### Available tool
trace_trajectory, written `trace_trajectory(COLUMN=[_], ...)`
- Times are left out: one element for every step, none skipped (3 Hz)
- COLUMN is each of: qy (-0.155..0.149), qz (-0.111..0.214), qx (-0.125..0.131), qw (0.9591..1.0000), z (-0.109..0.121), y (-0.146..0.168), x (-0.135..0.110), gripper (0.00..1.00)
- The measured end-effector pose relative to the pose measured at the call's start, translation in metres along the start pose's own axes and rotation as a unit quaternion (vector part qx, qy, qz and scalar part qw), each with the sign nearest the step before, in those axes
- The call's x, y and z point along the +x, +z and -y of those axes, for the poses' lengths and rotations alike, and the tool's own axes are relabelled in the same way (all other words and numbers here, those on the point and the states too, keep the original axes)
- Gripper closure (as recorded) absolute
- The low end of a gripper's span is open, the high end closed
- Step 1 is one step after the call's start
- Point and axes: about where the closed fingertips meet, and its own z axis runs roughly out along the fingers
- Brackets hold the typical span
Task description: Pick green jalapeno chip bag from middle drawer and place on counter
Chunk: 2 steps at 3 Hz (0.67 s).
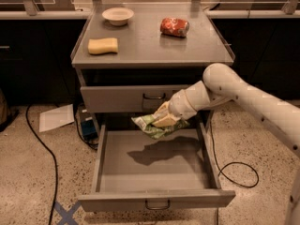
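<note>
The gripper (165,120) clamps the wrinkly green-and-white foil chip bag (148,124), which hangs above the open grey metal middle drawer (154,201). Rising toward the flat grey metal counter (150,46), the bag may snag the counter's overhanging edge and slip out.

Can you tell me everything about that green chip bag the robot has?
The green jalapeno chip bag is small and crinkly, shiny like foil, green with pale patches. It lies roughly flat and crumpled, hanging in the air above the open middle drawer, touching neither its floor nor its walls. Its shadow falls on the drawer floor below. Only the tool touches it, clamped around its middle.
</note>
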Motion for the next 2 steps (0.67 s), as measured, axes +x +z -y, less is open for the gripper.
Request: trace_trajectory(qy=[-0.024, -0.046], qz=[-0.004, -0.004], qx=[0.058, 0.084], qw=[0.9980, 0.9954], z=[0.004, 0.019], y=[-0.050, -0.091], x=[-0.056, -0.097], gripper=[1.00, 1.00])
